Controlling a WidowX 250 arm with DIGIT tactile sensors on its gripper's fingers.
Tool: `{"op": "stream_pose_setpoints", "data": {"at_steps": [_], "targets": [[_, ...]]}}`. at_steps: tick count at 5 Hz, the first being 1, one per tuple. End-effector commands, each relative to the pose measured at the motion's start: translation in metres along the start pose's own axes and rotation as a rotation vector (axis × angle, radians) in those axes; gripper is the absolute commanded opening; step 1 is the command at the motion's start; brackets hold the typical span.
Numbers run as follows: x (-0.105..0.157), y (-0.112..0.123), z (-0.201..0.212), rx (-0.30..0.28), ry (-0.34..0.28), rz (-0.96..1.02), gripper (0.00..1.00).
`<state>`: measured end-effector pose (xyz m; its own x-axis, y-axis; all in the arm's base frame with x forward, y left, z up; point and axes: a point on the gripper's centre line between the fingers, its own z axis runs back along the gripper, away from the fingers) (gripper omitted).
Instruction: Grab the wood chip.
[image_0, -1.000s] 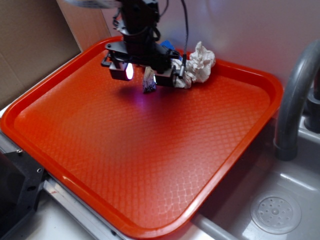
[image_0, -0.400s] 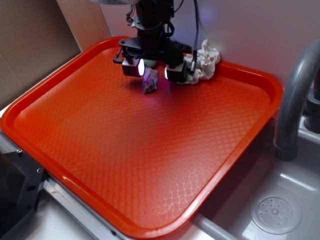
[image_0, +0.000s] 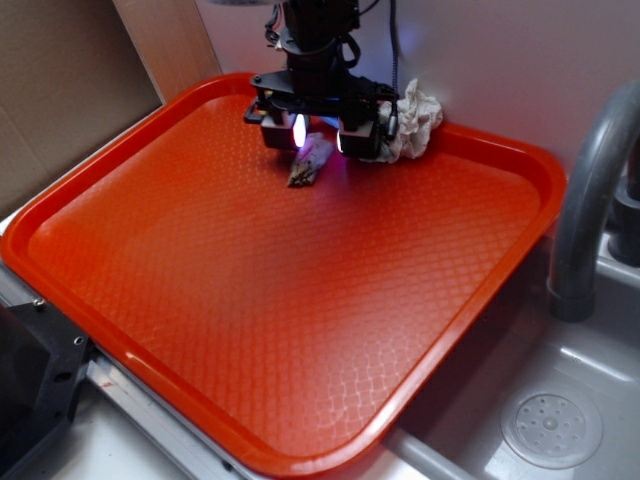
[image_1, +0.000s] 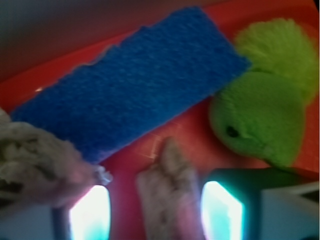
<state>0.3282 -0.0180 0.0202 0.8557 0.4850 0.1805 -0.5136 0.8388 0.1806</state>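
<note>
While the gripper (image_0: 318, 135) stands spread astride the wood chip (image_0: 310, 160), not yet pinching, closing off-centre may flick it toward the crumpled paper (image_0: 412, 120) just right.

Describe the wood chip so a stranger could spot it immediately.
Go to the far edge of the red tray, under the robot's pincer. The wood chip lies between its glowing fingers: small, rough, brown-grey, unlike the larger crumpled white paper beside it.
</note>
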Motion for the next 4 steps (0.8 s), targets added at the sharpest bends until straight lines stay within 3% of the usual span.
{"op": "stream_pose_setpoints", "data": {"at_steps": [1,3,4], "targets": [[0.0042,0.0128,-0.0200,0.042,0.043,-0.005,0.00],[-0.0024,0.0067,-0.0266,0.093,0.034,-0.047,0.00],[-0.0035,0.0091,-0.0201,0.077,0.061,-0.077,0.00]]}}
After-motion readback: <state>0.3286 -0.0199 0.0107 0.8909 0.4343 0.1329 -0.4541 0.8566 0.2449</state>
